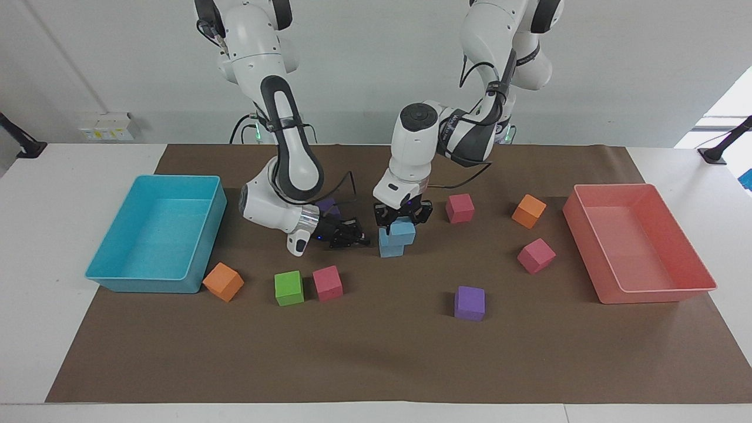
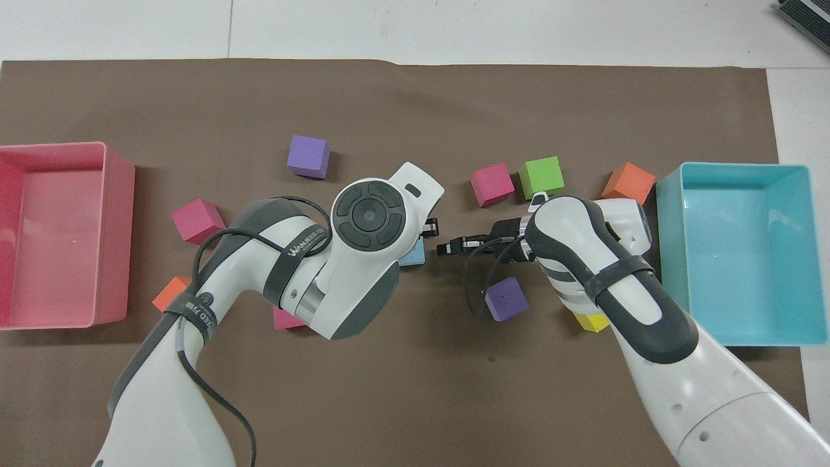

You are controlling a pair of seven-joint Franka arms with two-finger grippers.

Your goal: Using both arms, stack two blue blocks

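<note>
Two sky-blue blocks are at the middle of the brown mat. My left gripper point(image 1: 403, 222) is shut on one blue block point(image 1: 404, 231) and holds it over the top of the other blue block point(image 1: 388, 249), shifted a little toward the left arm's end. I cannot tell whether the two touch. In the overhead view the left wrist covers both, and only a blue corner point(image 2: 414, 255) shows. My right gripper point(image 1: 354, 236) lies low over the mat beside the lower block, on the right arm's side, and holds nothing; it also shows in the overhead view point(image 2: 446, 248).
A turquoise tray point(image 1: 117, 281) stands at the right arm's end and a pink tray point(image 1: 658, 295) at the left arm's end. Loose cubes lie around: purple point(image 1: 469, 303), pink point(image 1: 536, 255), orange point(image 1: 529, 210), pink point(image 1: 459, 208), green point(image 1: 289, 288), pink point(image 1: 327, 282), orange point(image 1: 223, 281), purple, yellow point(image 2: 591, 322).
</note>
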